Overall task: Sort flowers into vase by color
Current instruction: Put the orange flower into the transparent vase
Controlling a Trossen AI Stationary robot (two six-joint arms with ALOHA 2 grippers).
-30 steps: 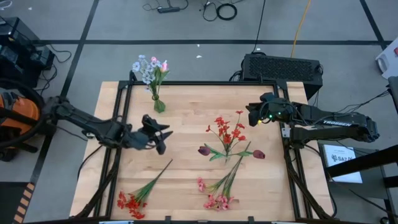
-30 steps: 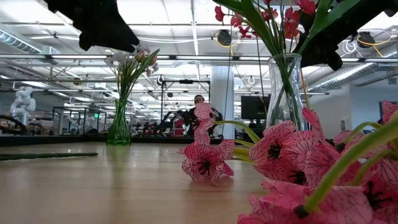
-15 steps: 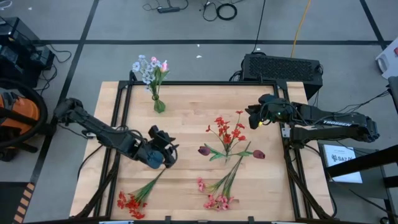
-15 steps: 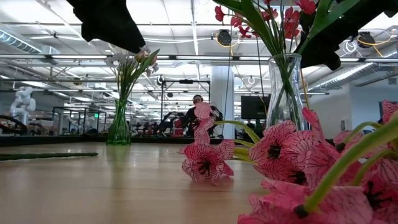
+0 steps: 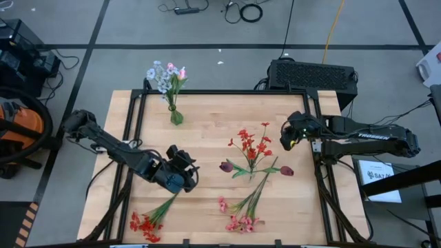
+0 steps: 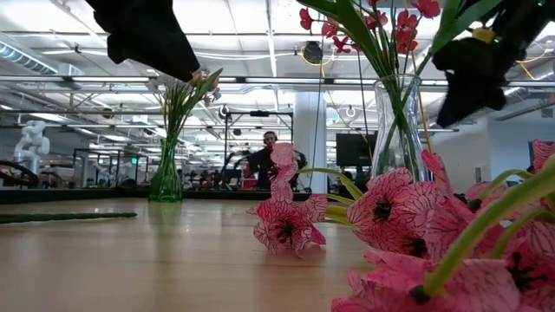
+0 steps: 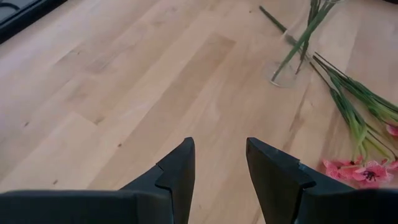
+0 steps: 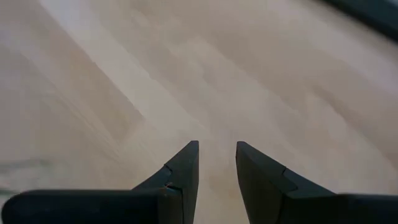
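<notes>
My left gripper (image 5: 182,173) is open and empty, above the table near the bare stem end of a red spray (image 5: 146,222) that lies at the near left. My right gripper (image 5: 289,136) is open and empty at the right, beside a clear vase (image 6: 399,130) with red blooms (image 5: 249,145). Two maroon tulips (image 5: 226,166) hang out at that vase's sides. A green vase (image 5: 176,117) at the far left holds pale blue-white flowers (image 5: 164,76). Pink flowers (image 5: 238,220) lie on the table at the near middle. The left wrist view shows its fingers (image 7: 217,165) apart over bare wood.
A black frame (image 5: 138,103) runs around the wooden table top. A dark box (image 5: 313,74) stands behind the far right corner. Bare wood lies between the two vases and under my right gripper (image 8: 216,155).
My left gripper has gone toward the table's near edge and a little to the right, ending near the red spray's stem end. My right gripper has shifted slightly toward the right edge and come lower.
</notes>
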